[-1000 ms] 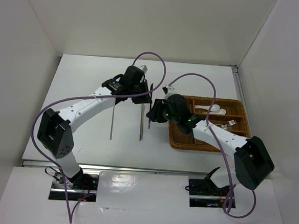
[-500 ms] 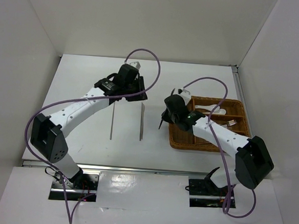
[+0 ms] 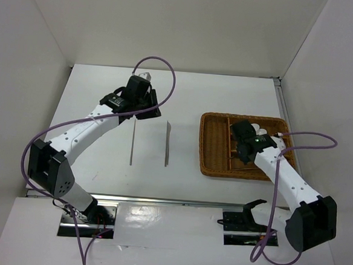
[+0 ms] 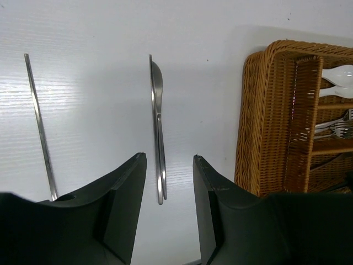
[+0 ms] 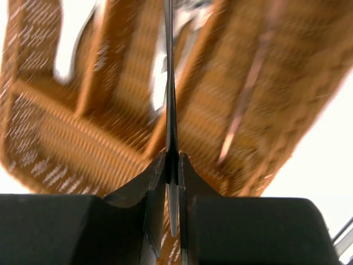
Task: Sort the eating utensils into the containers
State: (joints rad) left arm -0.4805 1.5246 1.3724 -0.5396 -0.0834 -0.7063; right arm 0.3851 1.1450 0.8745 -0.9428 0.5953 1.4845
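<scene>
Right wrist — right end effector [image 5: 171, 157] grips silver utensil [image 5: 170, 110], unclear from top | left end effector [image 4: 169, 159] wide

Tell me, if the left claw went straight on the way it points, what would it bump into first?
Most likely the knife: it lies on the white table right in line with the gap of the open left claw. How far above it the claw hangs, I can't tell.

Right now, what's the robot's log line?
left pincer: open, near silver metal knife | right pincer: shut on slim silver metal utensil, over brown wicker tray
</scene>
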